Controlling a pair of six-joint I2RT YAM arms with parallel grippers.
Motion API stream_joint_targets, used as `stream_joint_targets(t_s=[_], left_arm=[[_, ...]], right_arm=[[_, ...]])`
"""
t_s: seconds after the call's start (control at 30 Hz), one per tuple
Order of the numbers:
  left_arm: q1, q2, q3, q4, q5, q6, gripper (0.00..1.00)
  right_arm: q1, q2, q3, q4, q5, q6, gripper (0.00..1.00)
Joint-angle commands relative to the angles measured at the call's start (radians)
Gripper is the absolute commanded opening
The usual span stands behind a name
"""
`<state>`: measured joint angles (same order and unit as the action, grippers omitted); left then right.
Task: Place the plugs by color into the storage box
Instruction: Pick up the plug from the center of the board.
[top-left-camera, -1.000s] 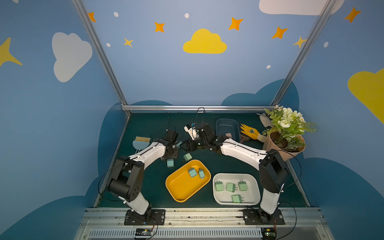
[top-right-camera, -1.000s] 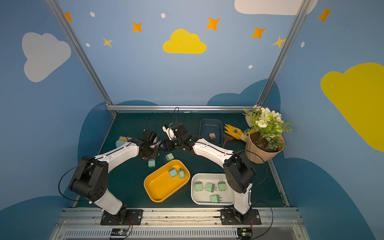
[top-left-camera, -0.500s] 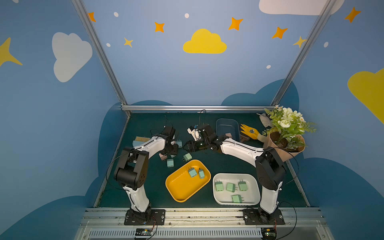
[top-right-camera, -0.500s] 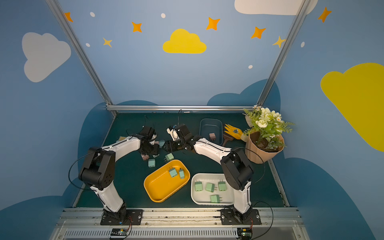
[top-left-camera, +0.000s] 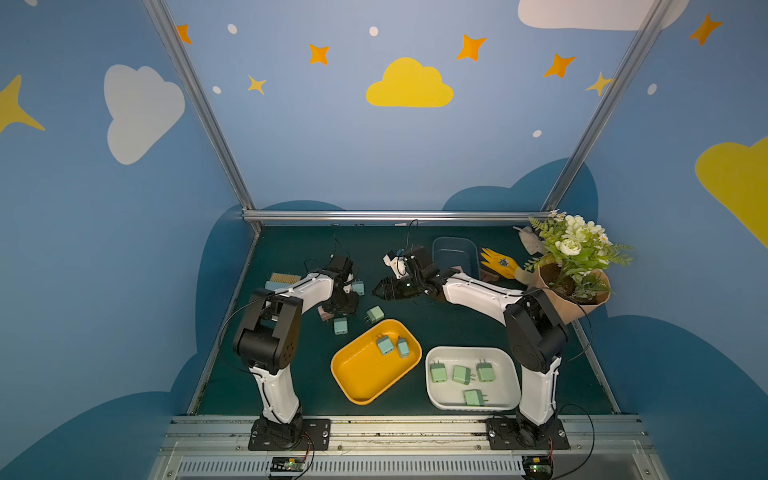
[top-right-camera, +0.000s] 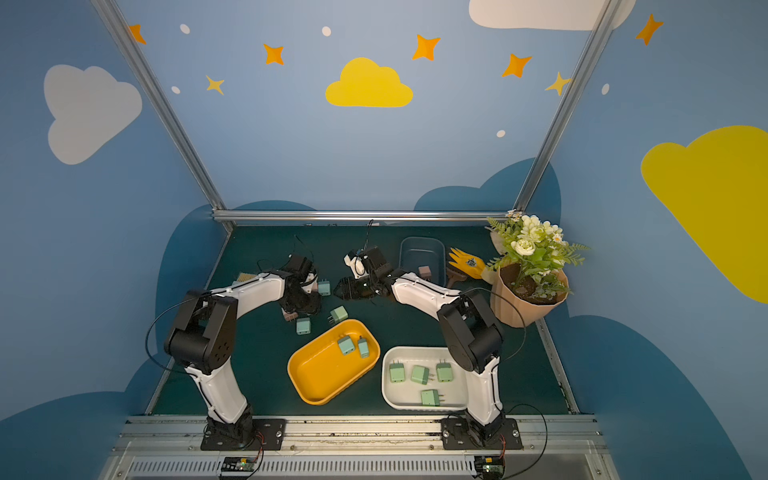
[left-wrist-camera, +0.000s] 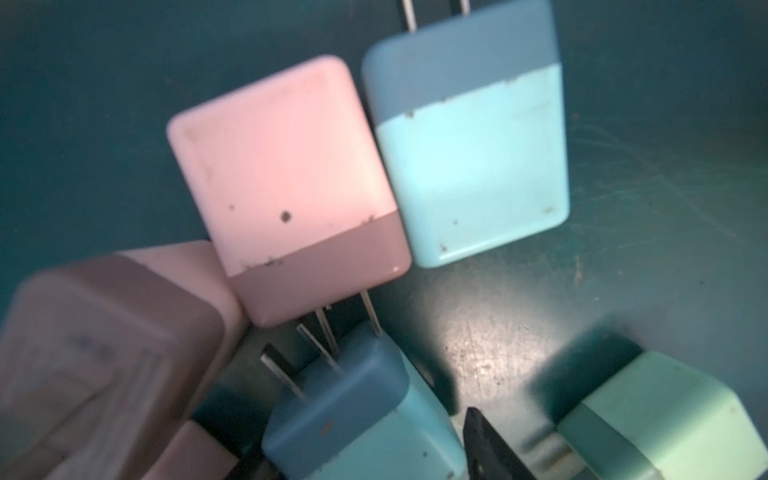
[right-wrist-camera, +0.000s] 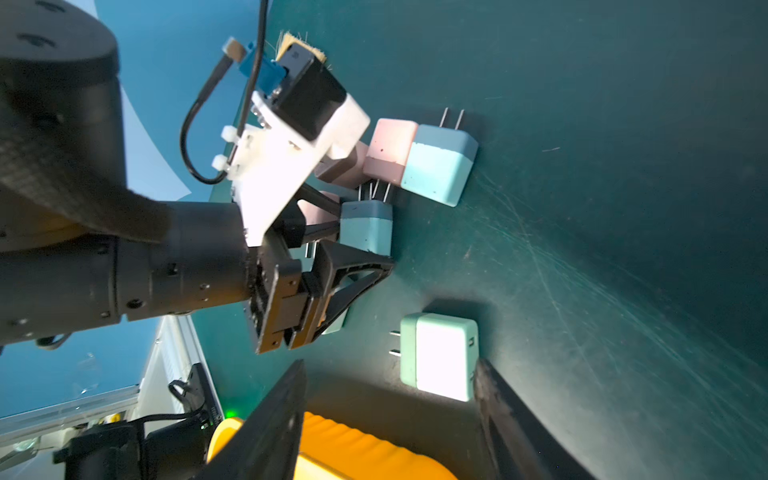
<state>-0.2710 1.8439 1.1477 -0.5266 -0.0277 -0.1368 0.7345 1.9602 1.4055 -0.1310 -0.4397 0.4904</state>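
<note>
Both top views: the near yellow tray (top-left-camera: 361, 376) holds two blue plugs (top-left-camera: 385, 345). Right of it, the white tray (top-left-camera: 444, 395) holds four green plugs (top-left-camera: 461, 375). A top view shows one pink plug (top-right-camera: 424, 272) in the far blue bin (top-right-camera: 417, 253). Loose plugs (top-left-camera: 340, 326) lie on the bench (top-left-camera: 449, 324) between the yellow tray and my left fingers (top-left-camera: 347, 303).

My left wrist view sits close over that cluster. A pink cube (left-wrist-camera: 286, 178) and a blue cube (left-wrist-camera: 473, 166) lie flat with their sides touching. A second pink one (left-wrist-camera: 104, 353) is blurred beside them, and a lone green plug (left-wrist-camera: 665, 419) lies apart. Another blue plug (left-wrist-camera: 357, 415) lies just beside one black finger.

My right wrist view shows both left fingers. They are part open, astride that blue plug, and I cannot tell whether they pinch it. My right fingers (right-wrist-camera: 282, 415) stand wide apart, holding nothing. The lone green plug lies on the bench just past their tips.
</note>
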Motion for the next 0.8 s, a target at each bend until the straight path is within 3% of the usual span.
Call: stream_joint_targets(t_s=[0.0,0.43,0.63,0.77], left_arm=[[0.0,0.008,0.005,-0.017,-0.004,0.019,0.63],[-0.003,-0.06,0.005,-0.021,-0.027,0.049,0.54],[-0.016,-0.084,0.031,-0.061,-0.021,0.06,0.43],[-0.037,-0.097,0.021,-0.061,-0.049,0.075,0.43]], right_arm=[[-0.004,0.008,-0.023,0.034,-0.04,0.038,0.62],[0.012,-0.166,-0.148,0.015,0.031,0.048,0.59],[0.058,-0.276,-0.218,-0.015,0.112,0.036,0.59],[0.09,-0.34,-0.264,-0.029,0.148,0.04,0.59]])
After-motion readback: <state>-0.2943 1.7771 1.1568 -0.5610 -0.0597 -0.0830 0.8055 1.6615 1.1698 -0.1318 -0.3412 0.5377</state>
